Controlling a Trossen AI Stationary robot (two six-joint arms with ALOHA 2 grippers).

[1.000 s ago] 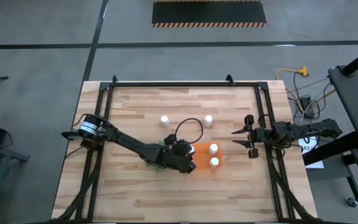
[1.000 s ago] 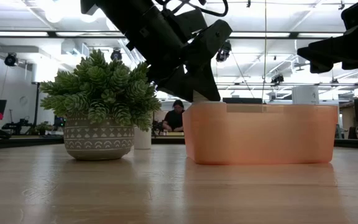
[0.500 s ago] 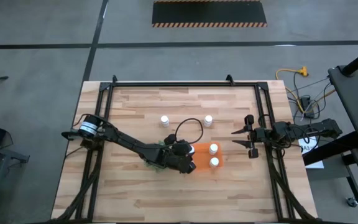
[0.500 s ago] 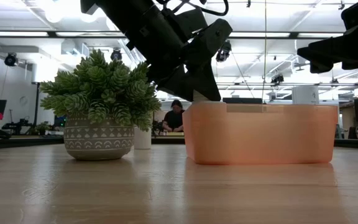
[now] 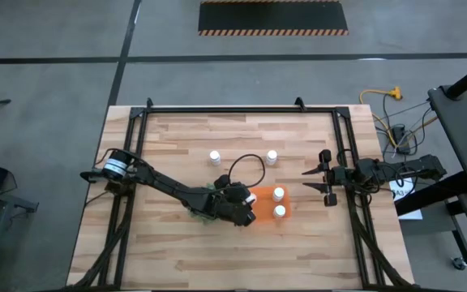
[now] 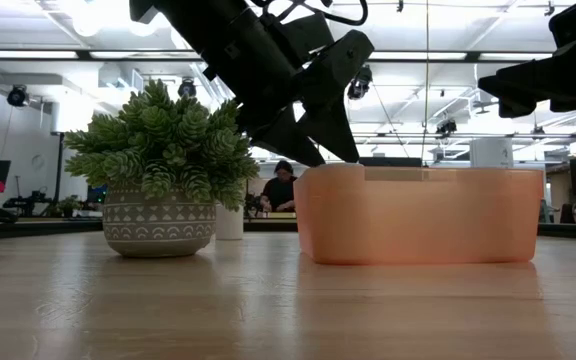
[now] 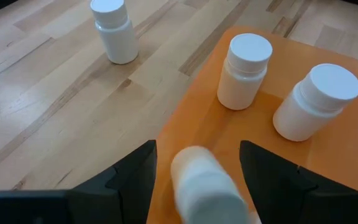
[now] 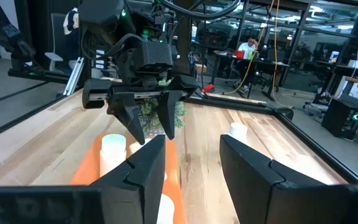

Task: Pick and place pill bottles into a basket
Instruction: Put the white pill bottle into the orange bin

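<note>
The orange basket (image 5: pixel 271 204) sits mid-table with two white pill bottles (image 5: pixel 279 193) (image 5: pixel 280 212) standing in it. My left gripper (image 7: pixel 197 149) hovers over the basket's left end, open. A blurred white bottle (image 7: pixel 205 186) lies loose between its spread fingers, over the basket floor. Two more bottles (image 5: pixel 215 156) (image 5: pixel 272 156) stand on the wood farther back. My right gripper (image 5: pixel 314 180) waits open and empty right of the basket.
A green spiky plant in a patterned pot (image 6: pixel 163 170) stands just left of the basket, partly under my left arm (image 5: pixel 177 191). A black cable loops over that arm. Black frame rails (image 5: pixel 343 162) run along the table's sides. Bare wood lies near the front edge.
My left gripper has opened over the basket's left end and let go of the white bottle it held. The bottle has dropped from between the fingers toward the basket floor. The arm itself has stayed in place.
</note>
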